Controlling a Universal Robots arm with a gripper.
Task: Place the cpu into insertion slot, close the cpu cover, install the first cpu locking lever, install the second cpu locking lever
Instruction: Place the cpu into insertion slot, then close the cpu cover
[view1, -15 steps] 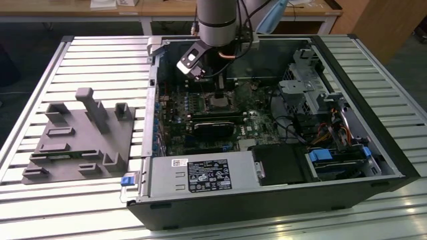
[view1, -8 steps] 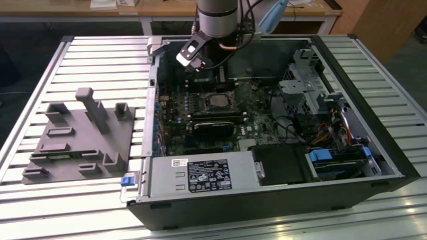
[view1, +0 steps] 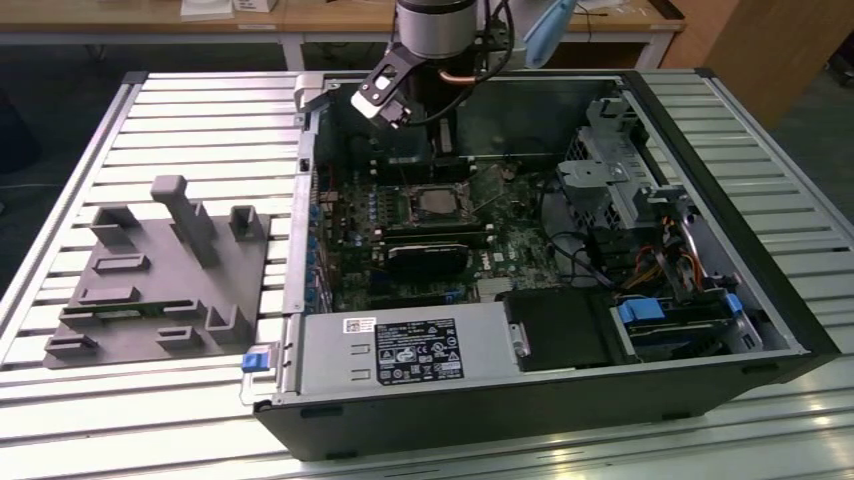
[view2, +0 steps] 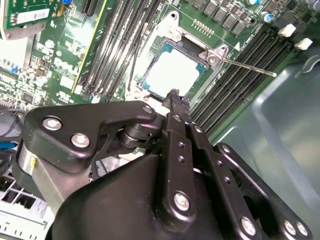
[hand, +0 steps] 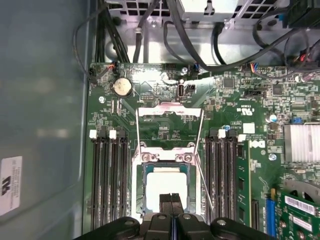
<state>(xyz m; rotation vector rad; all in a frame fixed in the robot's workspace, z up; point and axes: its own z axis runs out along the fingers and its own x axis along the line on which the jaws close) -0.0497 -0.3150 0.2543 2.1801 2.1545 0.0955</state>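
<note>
The cpu (hand: 164, 186) lies flat in the insertion slot (hand: 141, 172) on the green motherboard, its silver top bright; in the second wrist view the cpu (view2: 172, 72) sits just beyond my fingertips. The cpu cover (hand: 170, 110) is swung open, away from the socket. A thin locking lever (hand: 206, 175) stands free beside the socket, and the same lever (view2: 247, 67) sticks out past the memory slots. My gripper (hand: 171, 200) hangs over the chip's near edge with its fingers pressed together and nothing between them. In the exterior view the gripper (view1: 424, 135) is inside the case above the socket (view1: 430, 200).
Long black memory slots (hand: 107, 175) flank the socket on both sides. Cables (hand: 175, 30) run along the case wall beyond the board. The case also holds a power supply (view1: 400, 350) and a drive cage (view1: 607, 180). A grey fixture (view1: 154, 270) lies on the table at the exterior view's left.
</note>
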